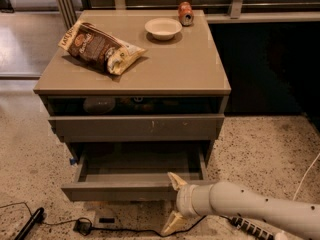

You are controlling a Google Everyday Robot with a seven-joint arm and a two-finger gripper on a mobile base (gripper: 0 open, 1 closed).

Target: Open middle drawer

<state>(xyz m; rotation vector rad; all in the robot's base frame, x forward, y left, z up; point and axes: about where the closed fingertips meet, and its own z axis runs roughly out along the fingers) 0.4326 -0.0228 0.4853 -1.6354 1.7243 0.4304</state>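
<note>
Cabinet (175,64) in grey-brown, seen from above and in front, standing on speckled flooring. Middle drawer (120,191) pulled well out toward the viewer, matte grey inside on show and apparently bare, flat front lying below and forward of the taller front (135,128) with the small pale centre mark. By the look of it, close to fully opened already.

Gripper (172,202) at the right end of that drawer front, reaching in from the lower right on a pale, dotted arm (250,209). Two cream fingers spread wide apart, clamped on nothing: upper tip at the drawer's top edge, lower tip down near the floor. Cannot tell whether the upper tip actually touches the rim.

Handling, as a judgement: stiff, boxy and fairly light while unloaded, likely sliding straight on runners. No handle or knob on the smooth front, so little to pinch there. Best hold probably the top edge of the front, hooked from inside, nearer the middle than the corner to avoid skewing or jamming.

On the cabinet top: crumpled snack bag (100,48) at left, brown and yellow with a round emblem, wording not legible. Pale shallow bowl (163,28) toward the back. Orange-red can (185,13) just behind it, label unreadable. No other writing to be made out anywhere. Dark cable (60,224) lying on the floor at lower left.
</note>
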